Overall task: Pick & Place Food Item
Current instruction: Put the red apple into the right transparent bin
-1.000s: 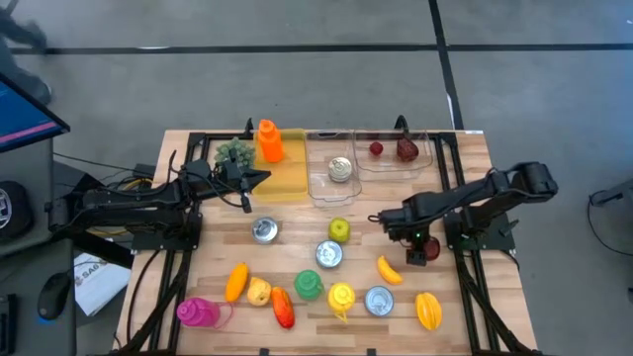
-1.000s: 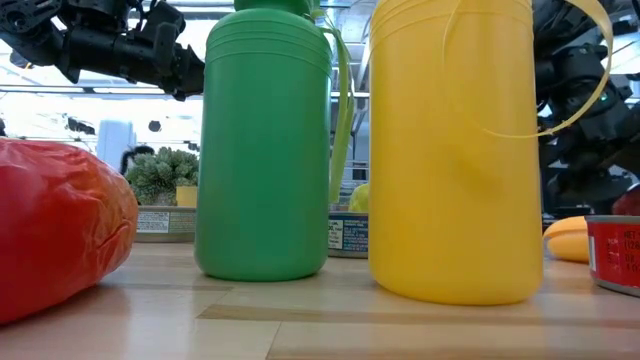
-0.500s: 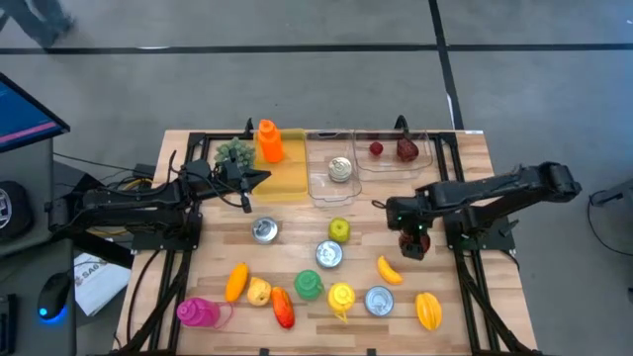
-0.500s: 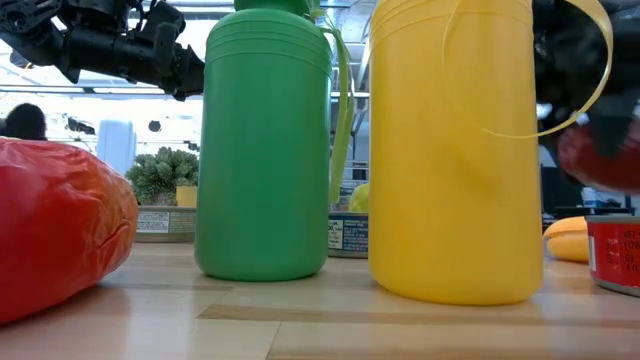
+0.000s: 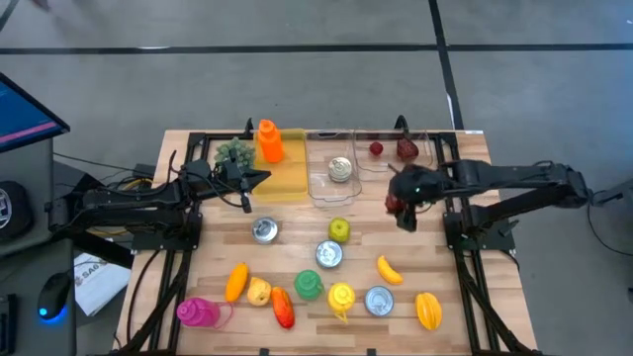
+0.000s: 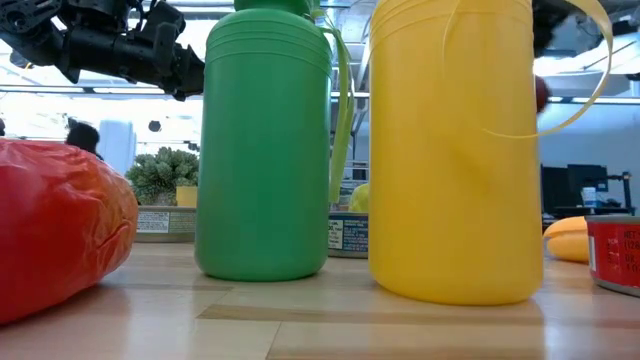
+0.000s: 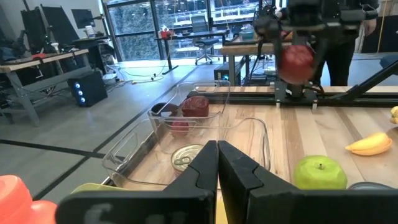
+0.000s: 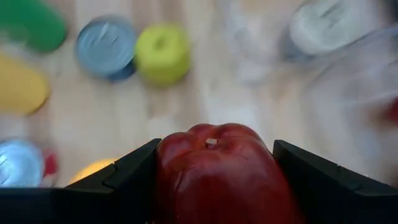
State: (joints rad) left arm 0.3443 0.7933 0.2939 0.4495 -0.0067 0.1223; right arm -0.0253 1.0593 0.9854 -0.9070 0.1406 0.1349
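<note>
A red apple [image 5: 399,203] hangs above the table's right half, just in front of the clear bins, with my right gripper [image 5: 403,210] shut on it. The left wrist view shows the apple [image 7: 297,61] in the air under the right arm. In the low view only a red sliver [image 6: 541,93] shows beside the yellow bottle. The far-right clear bin [image 5: 396,150] holds two dark red food items. My left gripper [image 5: 259,178] stays shut and level at the far left, by the yellow tray [image 5: 284,176], touching nothing. My right gripper pinches the red apple by its two opposite sides [image 8: 166,169], one finger [image 8: 118,177] on each. The fingers slant down from the table's right side. The apple is lifted clear of the table, its stem end [image 8: 211,142] turned toward the wrist camera.
On the table below lie a green apple [image 5: 339,229], three cans [image 5: 329,254], a banana [image 5: 389,269], green [image 5: 309,286] and yellow [image 5: 341,297] bottles, and other fruit along the near edge. A middle clear bin [image 5: 331,170] holds a can. An orange bottle [image 5: 268,140] stands in the yellow tray.
My right gripper has risen with the red apple, lifting it clear of the table near the right edge. It has carried it toward the far edge and slightly left, toward the clear bins, and the gripper has changed its tilt on the way.
</note>
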